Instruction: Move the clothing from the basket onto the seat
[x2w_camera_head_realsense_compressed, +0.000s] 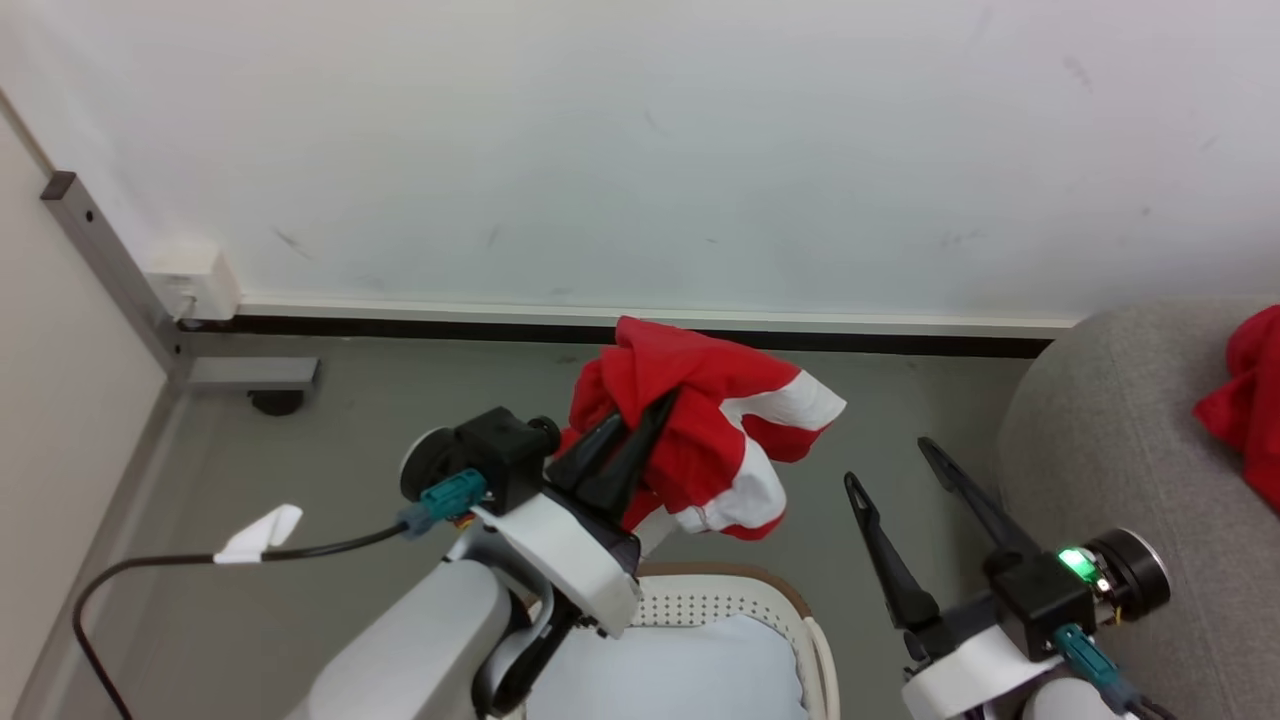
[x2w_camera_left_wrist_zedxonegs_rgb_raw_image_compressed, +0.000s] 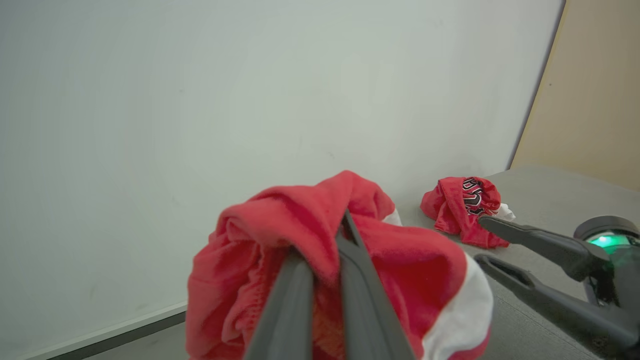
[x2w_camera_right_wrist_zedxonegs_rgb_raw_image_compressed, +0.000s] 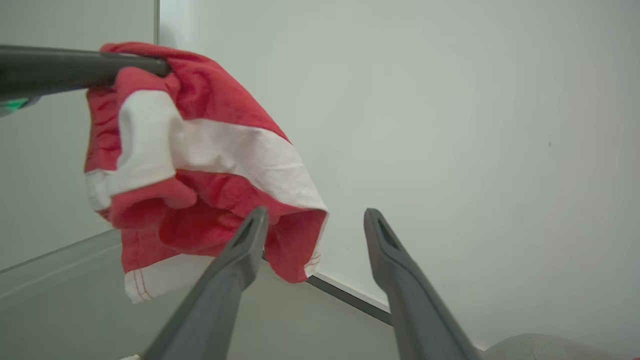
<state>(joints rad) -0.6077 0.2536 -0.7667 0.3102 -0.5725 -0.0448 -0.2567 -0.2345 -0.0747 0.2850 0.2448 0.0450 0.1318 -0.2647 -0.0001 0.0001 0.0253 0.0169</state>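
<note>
**A:** Where is the bright red soft fabric garment with white bands (x2w_camera_head_realsense_compressed: 720, 400), and how is it held?

**B:** It is seen at the centre of the head view, held up in the air, apart from the oval white perforated plastic basket with a brown rim (x2w_camera_head_realsense_compressed: 745, 573) at the lower middle. It is pinched in the left tool (x2w_camera_head_realsense_compressed: 645, 410), whose jaws are closed tight on a bunched fold. The right tool (x2w_camera_head_realsense_compressed: 888, 460), at the lower right, is spread wide and nothing is gripped in it.

**A:** What is to be feared from here?

**B:** Only a fold is gripped, and much of the cloth hangs loose. If the arm is swung sharply toward the large light grey woven-fabric seat (x2w_camera_head_realsense_compressed: 1100, 430) at the right edge, the fold may be pulled out and the garment dropped on the grey floor (x2w_camera_head_realsense_compressed: 400, 430).

**A:** Anything else?

**B:** The hanging hem may be snagged on the right tool's open fingers, which are placed between garment and seat. If it is released short of the rounded seat edge, it may slide off. A second red garment (x2w_camera_head_realsense_compressed: 1250, 400) is already laid further in.
</note>
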